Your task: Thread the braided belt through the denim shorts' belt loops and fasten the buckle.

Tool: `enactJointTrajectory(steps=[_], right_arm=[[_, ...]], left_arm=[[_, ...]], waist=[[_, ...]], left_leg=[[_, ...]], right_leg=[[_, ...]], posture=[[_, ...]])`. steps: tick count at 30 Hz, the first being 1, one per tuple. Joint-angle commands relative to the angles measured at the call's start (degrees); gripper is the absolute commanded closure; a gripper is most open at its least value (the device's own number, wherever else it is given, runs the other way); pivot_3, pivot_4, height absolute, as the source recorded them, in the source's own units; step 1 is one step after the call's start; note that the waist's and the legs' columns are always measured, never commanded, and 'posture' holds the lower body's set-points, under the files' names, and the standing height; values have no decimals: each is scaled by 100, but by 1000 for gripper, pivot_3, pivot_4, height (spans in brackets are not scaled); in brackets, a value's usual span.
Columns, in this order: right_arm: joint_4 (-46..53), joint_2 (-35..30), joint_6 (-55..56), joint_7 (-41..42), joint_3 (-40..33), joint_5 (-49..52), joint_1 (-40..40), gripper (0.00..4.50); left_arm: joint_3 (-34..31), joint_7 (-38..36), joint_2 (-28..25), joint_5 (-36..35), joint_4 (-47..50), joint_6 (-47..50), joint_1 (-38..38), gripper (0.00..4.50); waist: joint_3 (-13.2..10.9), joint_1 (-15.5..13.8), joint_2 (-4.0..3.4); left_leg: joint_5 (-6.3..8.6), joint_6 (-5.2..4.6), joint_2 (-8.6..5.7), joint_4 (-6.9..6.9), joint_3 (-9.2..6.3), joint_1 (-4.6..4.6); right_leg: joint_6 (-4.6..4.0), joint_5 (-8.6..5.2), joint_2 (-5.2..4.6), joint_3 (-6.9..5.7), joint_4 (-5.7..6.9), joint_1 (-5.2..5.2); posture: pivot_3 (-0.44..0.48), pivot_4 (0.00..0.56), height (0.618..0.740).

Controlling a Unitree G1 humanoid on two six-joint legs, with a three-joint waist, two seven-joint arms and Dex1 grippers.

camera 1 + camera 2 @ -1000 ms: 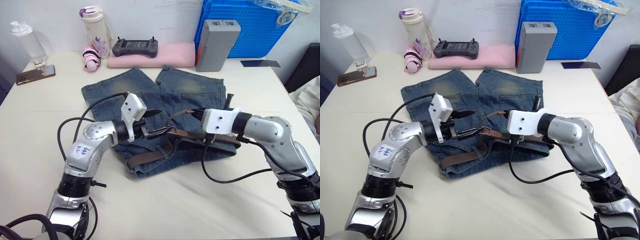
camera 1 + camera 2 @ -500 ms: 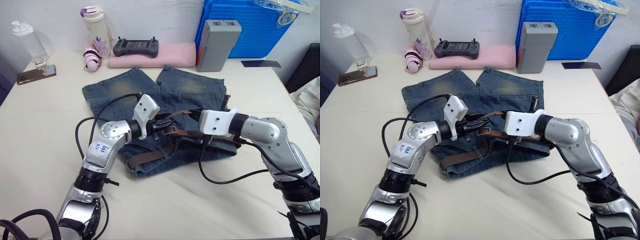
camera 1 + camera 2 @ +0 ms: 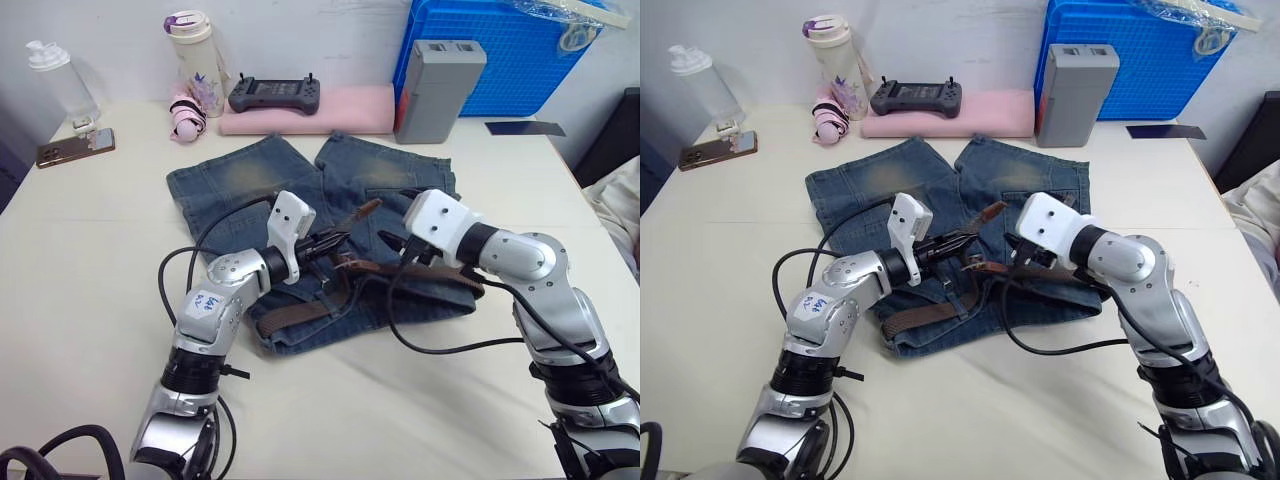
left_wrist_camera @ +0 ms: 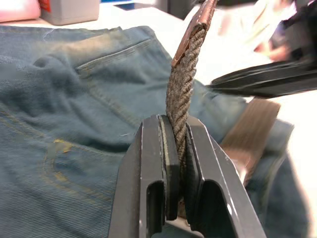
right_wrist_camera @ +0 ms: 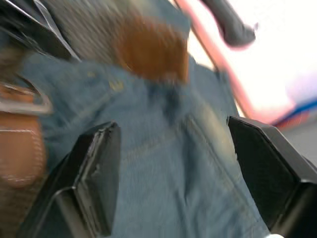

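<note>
Left gripper [image 3: 335,240] fingers pinched together (right gripper [image 3: 392,241] fingers spread wide).

A lab or test room: a plain white table [image 3: 80,300] carries a handheld controller [image 3: 273,95], a grey battery box [image 3: 438,90], a blue plastic crate [image 3: 500,50], a phone [image 3: 75,148] and water bottles [image 3: 195,60]

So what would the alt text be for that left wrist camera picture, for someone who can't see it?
The left hand, its two black fingers shut on the braided belt, holds the strap so its tan tip sticks up. Below lie the denim shorts, faded blue, with a stitched pocket.
</note>
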State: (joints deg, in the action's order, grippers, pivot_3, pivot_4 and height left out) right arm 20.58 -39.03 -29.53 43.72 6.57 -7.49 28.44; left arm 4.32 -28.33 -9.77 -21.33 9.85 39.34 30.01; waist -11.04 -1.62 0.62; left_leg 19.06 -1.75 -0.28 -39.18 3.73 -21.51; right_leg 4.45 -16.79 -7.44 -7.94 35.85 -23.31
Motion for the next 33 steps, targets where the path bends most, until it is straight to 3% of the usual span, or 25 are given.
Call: enactJointTrajectory(steps=[1,12,21,27,33], right_arm=[[-23,-397,-197,207,157,-174,-418,1109],[498,-751,-759,724,983,-198,-1299,1109],[1679,-814,-1493,1369,1346,369,-1705,1109],[2254,-755,-2149,1338,1289,770,-1664,1109],[1734,-742,-1859,903,442,860,-1274,1109]], left_arm=[[-72,36,90,-268,409,66,-137,4500],[475,-569,-513,-100,708,-263,-400,4500],[565,-1183,-1205,49,541,-710,-450,4500],[116,-1216,-1430,-191,794,-711,-643,4500],[-535,-524,-1165,-785,1908,-305,-1314,4500]], waist=[[0,1,1],[1,23,0],[3,26,3],[3,28,3],[2,20,3]], left_leg=[[1,-2,0,0,-3,0],[1,3,4,1,2,35],[9,9,8,4,-25,45],[10,6,7,4,-30,44],[13,5,5,4,-34,37]], right_leg=[[0,0,0,-2,-4,4],[0,0,3,7,-3,33],[0,0,5,-18,-30,64],[0,0,2,-22,-32,67],[0,0,-2,-26,-36,66]], posture=[[0,150,712],[0,150,712],[0,150,712],[0,150,712],[0,150,712]])
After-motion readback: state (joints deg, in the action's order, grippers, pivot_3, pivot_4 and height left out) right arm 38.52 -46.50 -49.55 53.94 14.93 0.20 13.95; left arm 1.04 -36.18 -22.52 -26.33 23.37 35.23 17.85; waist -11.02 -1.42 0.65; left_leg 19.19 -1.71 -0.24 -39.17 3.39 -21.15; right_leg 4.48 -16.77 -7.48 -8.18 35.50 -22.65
